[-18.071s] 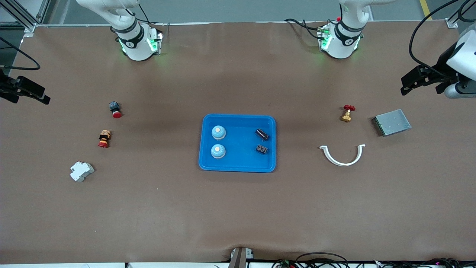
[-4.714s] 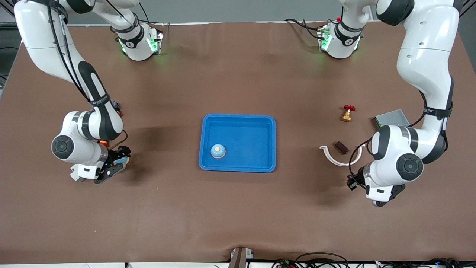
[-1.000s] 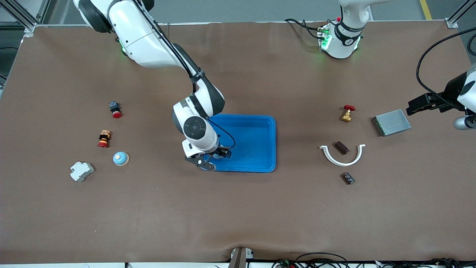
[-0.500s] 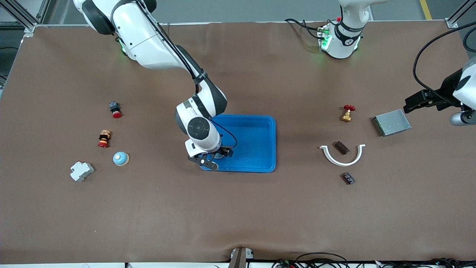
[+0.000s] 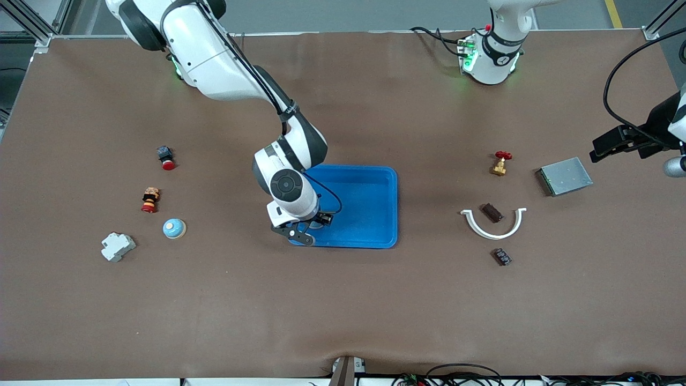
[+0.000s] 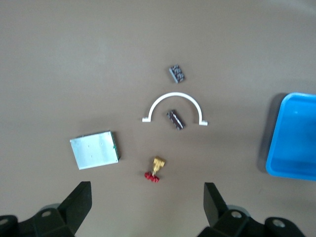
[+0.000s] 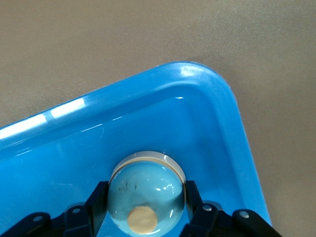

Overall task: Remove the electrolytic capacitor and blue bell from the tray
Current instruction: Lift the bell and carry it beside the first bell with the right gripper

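Where the table lay nearest the front camera, a dark capacitor rested on the brown table toward the left arm's end. Slightly farther stood a white terminal block and a blue bell with a cream button, both toward the right arm's end and near each other. A white curved bracket lay farther than the first capacitor, with a second capacitor inside its arc.

At mid-table sat a blue tray. Right gripper: lowered into the tray's corner nearest the camera and toward the right arm's end, its fingers clenched against both sides of a second blue bell, which sat on the tray floor. That bell is largely hidden by the gripper in the front view.

Farther back: a red-and-yellow stacked button, a black switch with a red cap, a brass valve with a red handle, and a grey metal box.

Left gripper: waiting in the air at the left arm's edge of the table, over bare table past the grey box, fingers spread wide and holding nothing.
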